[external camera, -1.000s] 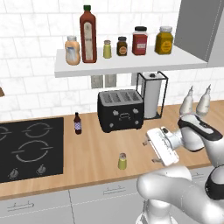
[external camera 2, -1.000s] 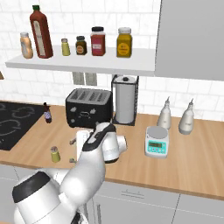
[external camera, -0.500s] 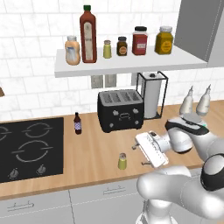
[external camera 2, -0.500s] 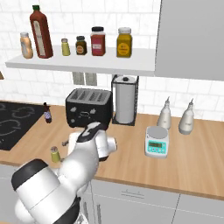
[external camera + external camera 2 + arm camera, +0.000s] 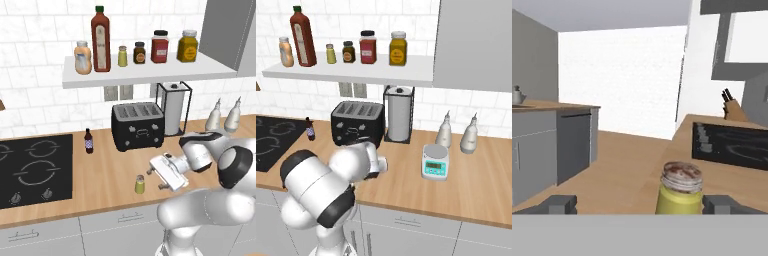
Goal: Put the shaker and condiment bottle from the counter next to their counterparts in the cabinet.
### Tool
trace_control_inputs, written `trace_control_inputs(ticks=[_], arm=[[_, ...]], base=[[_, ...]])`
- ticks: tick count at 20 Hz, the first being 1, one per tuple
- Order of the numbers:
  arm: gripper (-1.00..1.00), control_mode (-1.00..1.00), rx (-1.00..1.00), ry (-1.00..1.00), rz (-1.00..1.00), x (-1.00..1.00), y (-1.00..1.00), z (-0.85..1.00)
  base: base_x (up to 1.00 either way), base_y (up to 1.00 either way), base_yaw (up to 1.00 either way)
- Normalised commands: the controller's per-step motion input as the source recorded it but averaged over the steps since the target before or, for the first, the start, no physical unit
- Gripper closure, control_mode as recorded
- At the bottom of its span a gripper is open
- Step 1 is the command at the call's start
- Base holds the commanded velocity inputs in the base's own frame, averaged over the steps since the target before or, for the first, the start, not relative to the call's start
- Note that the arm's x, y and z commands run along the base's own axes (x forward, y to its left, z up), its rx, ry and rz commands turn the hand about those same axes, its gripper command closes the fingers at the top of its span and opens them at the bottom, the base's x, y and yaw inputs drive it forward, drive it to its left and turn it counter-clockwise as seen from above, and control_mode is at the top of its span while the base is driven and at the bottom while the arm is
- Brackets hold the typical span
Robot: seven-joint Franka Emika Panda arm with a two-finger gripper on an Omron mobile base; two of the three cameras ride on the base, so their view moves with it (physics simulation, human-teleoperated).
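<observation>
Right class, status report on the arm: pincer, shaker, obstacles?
Pincer open, level with shaker on counter. Shaker upright just ahead of the fingertips, not gripped. Nothing in the way.

White rounded arm segments, dark joint caps, small dark fingertips [image 5: 559, 204].

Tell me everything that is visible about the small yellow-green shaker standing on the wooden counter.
The shaker is a short cylinder with a yellow-green body and a grey top; in the hand view the top looks metallic with reddish-brown specks. It stands upright on the light wooden counter, near its front edge, right of the black cooktop and in front of the toaster. The open gripper lies level beside it, and in the hand view the shaker sits just ahead of the two fingertips, not yet clamped. It rests on nothing else.
</observation>
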Motion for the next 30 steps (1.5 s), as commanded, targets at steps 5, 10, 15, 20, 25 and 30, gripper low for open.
trace_control_inputs(ticks=[5,10,15,20,25,30], arm=[[-1.0,-1.0,0.02,-0.03,-0.1,0.18,0.1,-0.41],[-1.0,-1.0,0.02,0.0,-0.07,0.16,0.03,-0.15],[-1.0,-1.0,0.0,0.0,0.0,0.05,0.0,0.0],[-1.0,-1.0,0.0,-0.01,0.0,0.0,0.06,0.0],[-1.0,-1.0,0.0,0.0,0.0,0.0,0.12,0.0],[-1.0,-1.0,0.0,0.0,0.0,0.0,0.22,0.0]], base=[[0.0,0.0,0.0],[0.0,0.0,0.0],[0.0,0.0,0.0],[0.0,0.0,0.0],[0.0,0.0,0.0],[0.0,0.0,0.0]])
